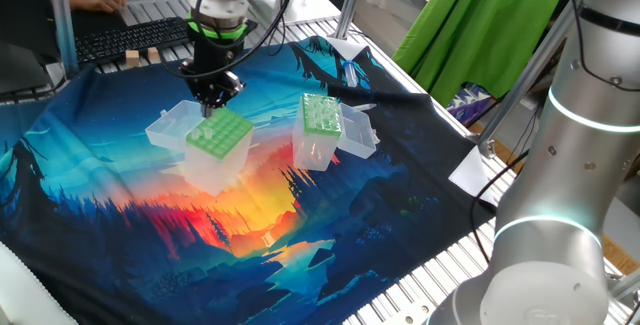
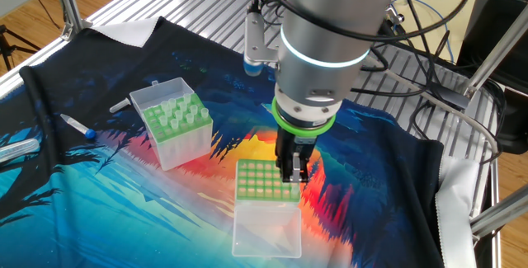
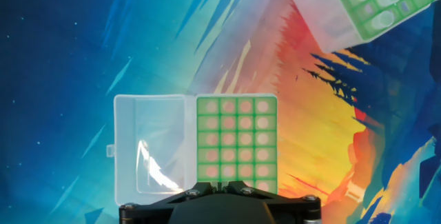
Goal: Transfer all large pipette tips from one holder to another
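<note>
On a cloth point(image 2: 124, 218) over the table, two holders set well apart. In the hand view: other holder point(image 3: 237, 145) at centre, its open lid point(image 3: 151, 148) lying flat at 9 o'clock, gripper point(image 2: 294, 176) over its 6 o'clock edge. Tip holder point(image 3: 372, 3) away at 1 o'clock, pipette tips point(image 2: 177, 115) standing upright in it.

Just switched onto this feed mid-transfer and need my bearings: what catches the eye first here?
The vivid blue-and-orange printed cloth covering the table stands out first. At its centre the tool, shut and pointing down, sits over one edge of the green grid-topped box, whose clear lid lies open flat beside it. Off to the side, a second box has whitish tips standing in its wide holes.
</note>
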Robot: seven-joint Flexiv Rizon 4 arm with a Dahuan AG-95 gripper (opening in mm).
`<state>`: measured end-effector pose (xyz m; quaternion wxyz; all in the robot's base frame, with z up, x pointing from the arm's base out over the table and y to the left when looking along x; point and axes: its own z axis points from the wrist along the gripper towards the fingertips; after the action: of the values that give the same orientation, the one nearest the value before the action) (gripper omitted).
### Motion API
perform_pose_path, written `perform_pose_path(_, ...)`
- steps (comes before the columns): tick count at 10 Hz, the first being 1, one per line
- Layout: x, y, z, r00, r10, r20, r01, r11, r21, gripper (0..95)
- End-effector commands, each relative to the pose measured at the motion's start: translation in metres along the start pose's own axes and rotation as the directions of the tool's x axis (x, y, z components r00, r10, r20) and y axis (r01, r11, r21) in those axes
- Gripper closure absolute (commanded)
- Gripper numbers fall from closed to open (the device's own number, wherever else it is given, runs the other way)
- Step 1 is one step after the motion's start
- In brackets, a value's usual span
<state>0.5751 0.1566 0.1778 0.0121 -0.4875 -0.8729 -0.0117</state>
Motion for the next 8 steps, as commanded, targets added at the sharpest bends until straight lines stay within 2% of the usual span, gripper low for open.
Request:
perform_pose_path(1,0.0001,0.0006,0.0004,1.000,-0.009,-0.008,0.009,1.000,-0.007,95.0)
perform_pose_path(4,0.0001,0.0006,0.0004,0.999,-0.008,-0.049,0.006,0.999,-0.035,95.0)
perform_pose_path(5,0.0001,0.0006,0.0004,0.999,-0.003,-0.054,0.001,0.999,-0.037,95.0)
perform_pose_path(6,0.0000,-0.0002,0.0026,0.998,0.005,-0.059,-0.007,0.999,-0.035,76.0)
perform_pose_path(8,0.0013,-0.0009,0.0066,0.998,0.010,-0.057,-0.012,0.999,-0.032,76.0)
